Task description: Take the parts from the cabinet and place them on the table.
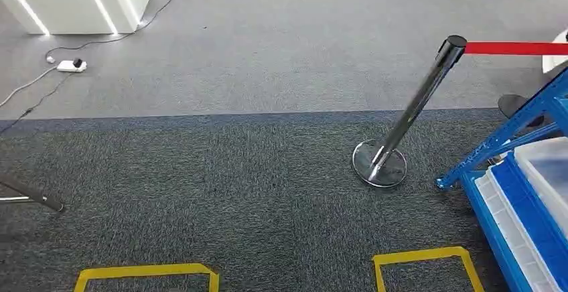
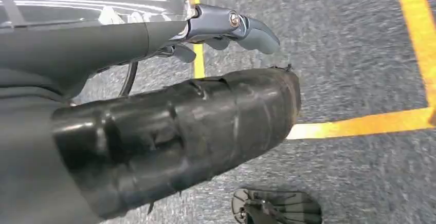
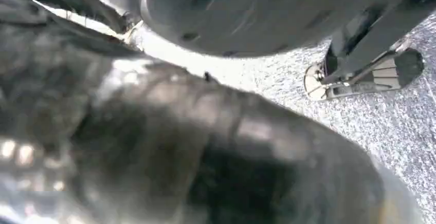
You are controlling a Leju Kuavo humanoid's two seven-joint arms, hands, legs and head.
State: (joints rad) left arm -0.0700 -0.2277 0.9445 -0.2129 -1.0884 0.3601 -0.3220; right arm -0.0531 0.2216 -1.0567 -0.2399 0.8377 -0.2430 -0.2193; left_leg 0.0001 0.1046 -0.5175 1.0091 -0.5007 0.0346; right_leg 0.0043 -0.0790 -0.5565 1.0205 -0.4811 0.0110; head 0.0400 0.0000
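Although the task concerns parts in a cabinet, what shows is a blue rack (image 1: 509, 131) with pale bins (image 1: 546, 171) at the right edge of the head view, probably that cabinet; no part is distinguishable. I judge this the approach step. The left hand (image 2: 226, 29) hangs over carpet, fingers curled, holding nothing; the right hand's state I cannot tell. Next, turn toward the rack, past the stanchion (image 1: 412, 114).
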